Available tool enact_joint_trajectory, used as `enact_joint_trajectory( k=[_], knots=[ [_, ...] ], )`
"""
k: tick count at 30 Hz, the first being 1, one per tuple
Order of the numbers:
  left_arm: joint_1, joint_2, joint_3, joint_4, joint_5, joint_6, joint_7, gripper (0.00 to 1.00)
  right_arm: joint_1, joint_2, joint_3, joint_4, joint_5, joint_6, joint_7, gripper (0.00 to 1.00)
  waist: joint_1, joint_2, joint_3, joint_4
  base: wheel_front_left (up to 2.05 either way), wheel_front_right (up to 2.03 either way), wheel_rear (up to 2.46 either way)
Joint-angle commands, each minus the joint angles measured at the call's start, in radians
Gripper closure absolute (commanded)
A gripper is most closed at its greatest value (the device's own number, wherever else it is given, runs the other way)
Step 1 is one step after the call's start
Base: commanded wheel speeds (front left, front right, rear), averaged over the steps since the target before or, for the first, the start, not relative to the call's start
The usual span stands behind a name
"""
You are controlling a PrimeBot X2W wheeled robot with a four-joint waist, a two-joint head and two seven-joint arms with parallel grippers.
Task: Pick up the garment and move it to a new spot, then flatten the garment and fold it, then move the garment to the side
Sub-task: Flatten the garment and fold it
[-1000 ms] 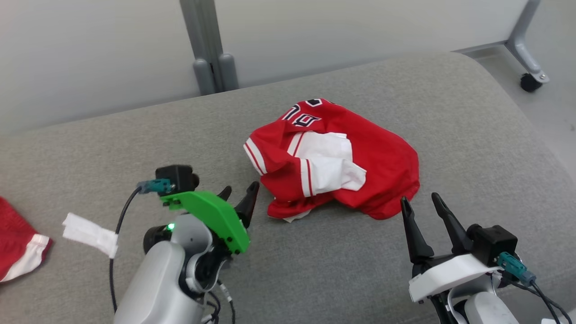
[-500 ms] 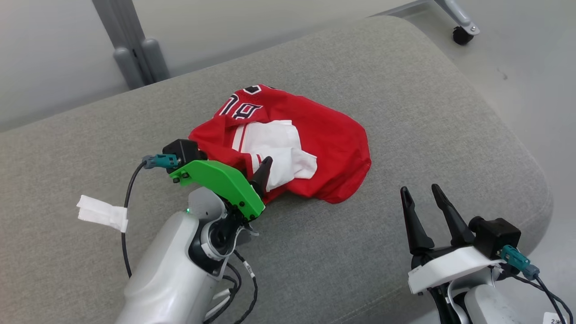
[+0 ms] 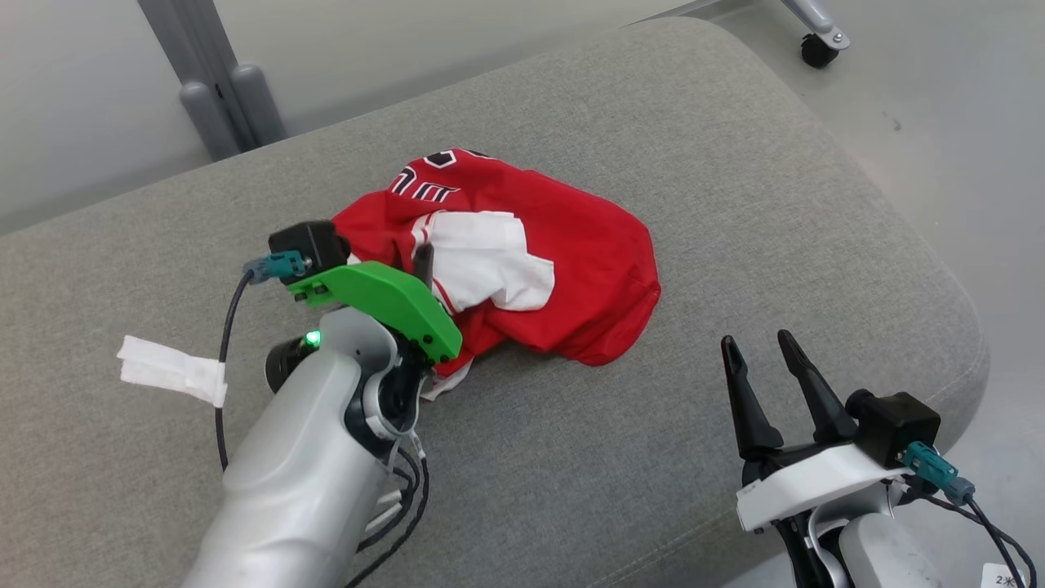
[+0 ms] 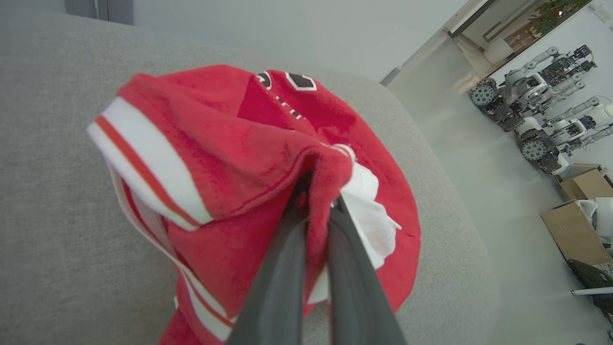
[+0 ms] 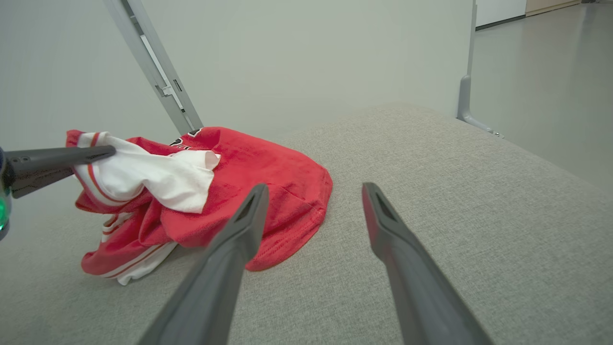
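The garment [image 3: 571, 269] is a crumpled red jersey with white panels, red-and-white striped trim and dark lettering, lying mid-cushion. My left gripper [image 3: 422, 263] is shut on a fold at its near-left edge; in the left wrist view the two dark fingers [image 4: 282, 282] pinch red cloth of the garment [image 4: 230, 158], lifting it slightly. In the right wrist view the garment [image 5: 268, 177] lies ahead to the left, with the left gripper's fingers [image 5: 62, 155] clamped on its striped edge. My right gripper [image 3: 763, 351] stands open, near the cushion's front right, apart from the cloth; its fingers [image 5: 230, 249] hold nothing.
The grey cushion [image 3: 735, 204] ends in a rounded right edge, with floor beyond. A white strip [image 3: 171, 371] lies at the left. A grey post [image 3: 212, 90] stands behind, and a caster [image 3: 815, 49] at top right. Other robots [image 4: 536, 110] and a box [image 4: 574, 232] stand on the floor.
My left gripper reached forward into the garment's near-left edge and shut on a fold. The camera turned, shifting the scene left. The right gripper stayed open in place.
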Motion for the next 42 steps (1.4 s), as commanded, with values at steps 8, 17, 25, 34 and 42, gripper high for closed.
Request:
enact_joint_trajectory(
  k=[8, 17, 25, 34, 42],
  knots=[
    [-0.161, 0.000, -0.042, -0.071, -0.020, -0.157, -0.187, 1.00, -0.001, -0.001, 0.006, 0.009, -0.014, 0.000, -0.003, 0.00, 0.0000, 0.0000, -0.024, 0.023, 0.00, 0.00, 0.00],
    [-0.170, 0.009, -0.220, -0.176, -0.193, -0.173, -0.190, 1.00, 0.019, -0.001, -0.008, 0.008, -0.014, 0.000, -0.003, 0.00, 0.0000, 0.0000, -0.035, 0.065, 0.00, 0.00, 0.00],
    [0.045, 0.240, -0.336, -0.222, -0.203, -0.163, 0.019, 1.00, 0.029, -0.001, -0.025, -0.002, -0.017, 0.000, -0.003, 0.00, 0.0000, 0.0000, -0.031, 0.176, 0.00, 0.00, 0.00],
    [0.126, 0.472, -0.365, -0.275, -0.057, -0.036, -0.015, 1.00, 0.009, -0.002, -0.015, 0.004, -0.021, 0.000, -0.003, 0.00, 0.0000, 0.0000, -0.030, 0.262, 0.00, 0.00, 0.00],
    [0.072, 0.451, -0.322, -0.152, 0.025, 0.021, -0.198, 1.00, -0.006, -0.002, -0.005, 0.014, -0.025, 0.000, -0.003, 0.00, 0.0000, 0.0000, -0.025, 0.257, 0.00, 0.00, 0.00]
  ],
)
